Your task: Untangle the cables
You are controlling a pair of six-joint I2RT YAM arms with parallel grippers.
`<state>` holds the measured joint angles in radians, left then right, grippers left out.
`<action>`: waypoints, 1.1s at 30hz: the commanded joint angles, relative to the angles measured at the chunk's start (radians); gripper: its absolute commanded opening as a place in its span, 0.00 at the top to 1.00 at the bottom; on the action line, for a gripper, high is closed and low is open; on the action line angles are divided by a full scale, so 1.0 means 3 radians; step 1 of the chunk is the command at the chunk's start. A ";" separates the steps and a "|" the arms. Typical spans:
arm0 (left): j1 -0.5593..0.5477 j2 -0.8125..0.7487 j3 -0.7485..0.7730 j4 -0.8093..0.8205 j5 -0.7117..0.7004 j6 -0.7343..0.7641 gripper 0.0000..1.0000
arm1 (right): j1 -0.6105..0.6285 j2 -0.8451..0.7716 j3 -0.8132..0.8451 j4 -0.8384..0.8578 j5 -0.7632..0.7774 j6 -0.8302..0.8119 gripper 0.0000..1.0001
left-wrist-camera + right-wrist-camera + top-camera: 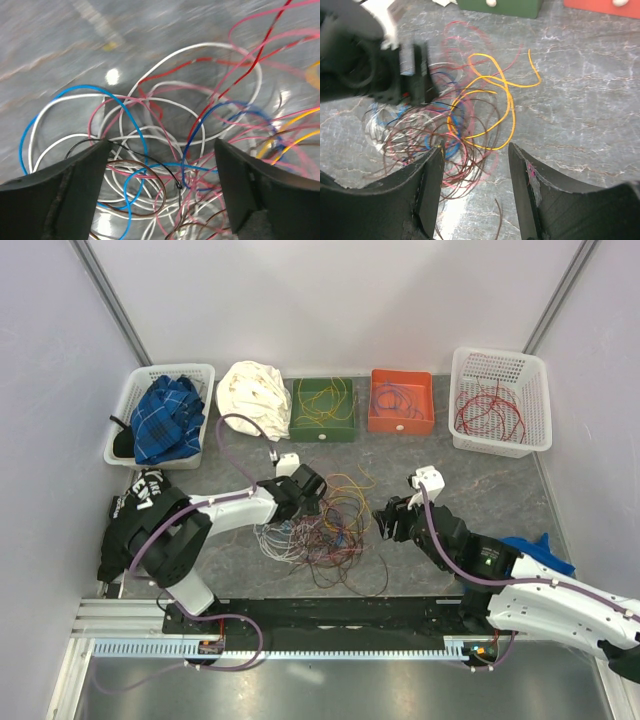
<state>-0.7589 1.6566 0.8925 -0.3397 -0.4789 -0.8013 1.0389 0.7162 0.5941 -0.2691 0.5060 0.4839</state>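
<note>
The cables [325,530] lie as one knotted heap of thin wires on the grey table between the two arms. My left gripper [312,502] hangs over the heap's upper left part. In the left wrist view it [162,145] is open wide, with blue [90,89], white, pink, red and brown loops lying below and between the fingers, none pinched. My right gripper [385,520] is at the heap's right edge. It [476,147] is open and nothing is between its fingers. A yellow wire [510,107] and brown and pink loops lie just beyond its tips.
Along the back stand a white basket with a blue plaid cloth [165,415], a bundled white cloth [255,395], a green box [323,410] with yellow wires, an orange box [401,402], and a white basket [498,402] with red wires. Walls close in on both sides.
</note>
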 commanded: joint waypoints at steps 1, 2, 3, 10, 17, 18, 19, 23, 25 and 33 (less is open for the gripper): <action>-0.0006 -0.0387 -0.0249 -0.0386 -0.0316 -0.0223 0.01 | 0.0014 0.0000 0.0080 -0.0054 0.0123 -0.0048 0.39; -0.0006 -0.0434 -0.0255 -0.0396 -0.0270 -0.0203 0.01 | 0.0014 0.0011 0.0075 -0.0054 0.0113 -0.0043 0.39; -0.0006 -0.0470 -0.0250 -0.0422 -0.0250 -0.0167 0.01 | 0.0019 0.0016 0.0065 -0.0059 0.0113 -0.0038 0.39; -0.0047 -0.0057 -0.0219 -0.0519 -0.0127 -0.0172 0.01 | 0.0014 -0.0035 -0.0042 -0.0023 0.0103 0.0039 0.39; -0.0226 0.0164 -0.0306 -0.0463 -0.0173 -0.0402 0.40 | 0.0014 -0.0153 -0.0073 -0.0085 0.0159 0.0049 0.39; -0.0226 0.0144 -0.0326 -0.0443 -0.0168 -0.0397 0.49 | 0.0014 -0.0153 -0.0068 -0.0100 0.0169 0.0049 0.39; -0.0226 0.0139 -0.0331 -0.0427 -0.0157 -0.0387 0.66 | 0.0014 -0.0158 -0.0058 -0.0100 0.0169 0.0049 0.39; -0.0226 0.0016 -0.0316 -0.0412 -0.0071 -0.0336 0.98 | 0.0014 -0.0153 -0.0043 -0.0110 0.0154 0.0044 0.39; -0.0226 -0.0183 -0.0280 -0.0407 0.0006 -0.0264 0.98 | 0.0014 -0.0148 -0.0027 -0.0105 0.0139 0.0044 0.39; -0.0226 -0.1649 -0.0035 0.0082 0.0527 0.0431 0.98 | 0.0009 -0.0194 0.0100 -0.0044 0.0021 -0.0053 0.39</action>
<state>-0.8242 1.3983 0.8345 -0.4461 -0.4248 -0.7994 1.0389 0.6762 0.5766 -0.3084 0.5274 0.4889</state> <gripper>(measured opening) 0.029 0.612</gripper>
